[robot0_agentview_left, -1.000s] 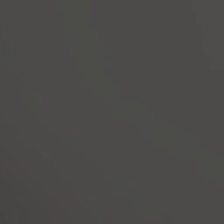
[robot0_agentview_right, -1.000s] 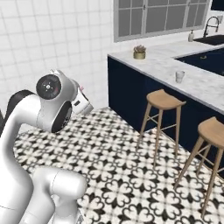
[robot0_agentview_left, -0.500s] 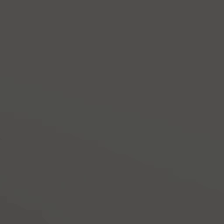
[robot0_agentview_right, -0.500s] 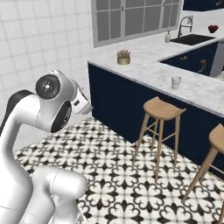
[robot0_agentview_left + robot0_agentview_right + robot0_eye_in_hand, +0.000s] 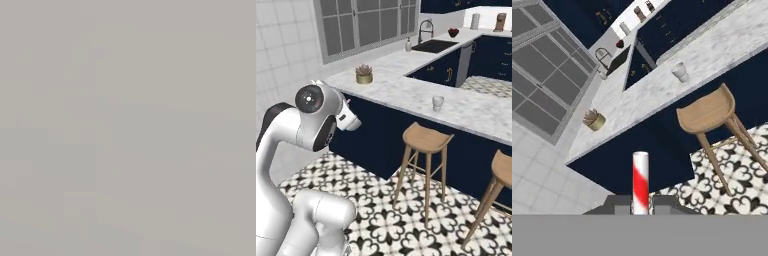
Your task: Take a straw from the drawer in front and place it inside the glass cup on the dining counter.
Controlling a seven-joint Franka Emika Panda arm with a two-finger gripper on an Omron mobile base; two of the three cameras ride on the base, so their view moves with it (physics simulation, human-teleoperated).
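grip: gripper point(image 5: 640, 206) is clenching the straw point(image 5: 640, 180) upright between its jaws
carrying: glass cup point(image 5: 680, 72) is lying far ahead, up-right; keeping straw vertical

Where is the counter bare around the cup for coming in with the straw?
Bare marble all around the cup: towards the plant and along the counter edge above the stools. Crowded only far back, by the sink.

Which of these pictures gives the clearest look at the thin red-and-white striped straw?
The hand view: the thin red-and-white striped straw stands upright between the two dark fingers, close to the lens. The right base view shows at most a pinkish tip by the white arm's hand, too small to be sure. The left base view is blank grey.
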